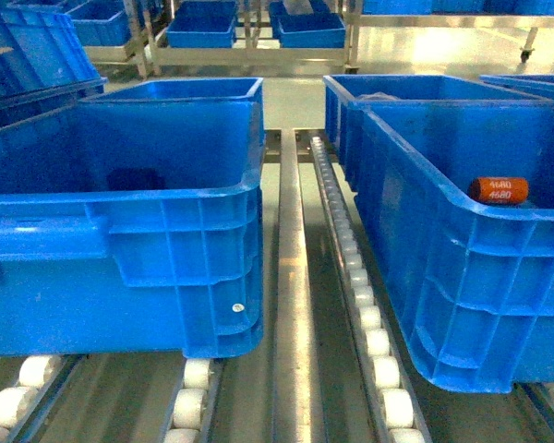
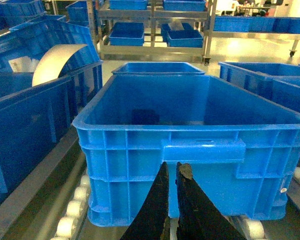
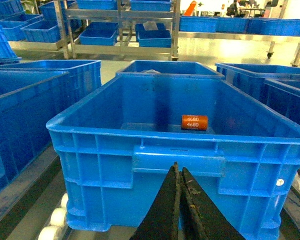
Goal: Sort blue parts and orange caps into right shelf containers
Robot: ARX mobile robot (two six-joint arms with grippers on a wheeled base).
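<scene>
One orange cap (image 3: 194, 122), printed "4680", lies on its side inside the right blue crate (image 3: 140, 140), near its far wall.

The right crate (image 1: 462, 277) is being cut off by the head view's right edge, and the orange cap (image 1: 499, 190) is being partly hidden behind its rim. Both grippers' bases are being cropped at the wrist views' bottom edges.

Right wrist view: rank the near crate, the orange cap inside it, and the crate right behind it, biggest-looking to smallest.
1. Near crate, largest by far.
2. Crate behind it, though farther away and mostly hidden, so its true size is unsure.
3. Orange cap, tiny.
</scene>
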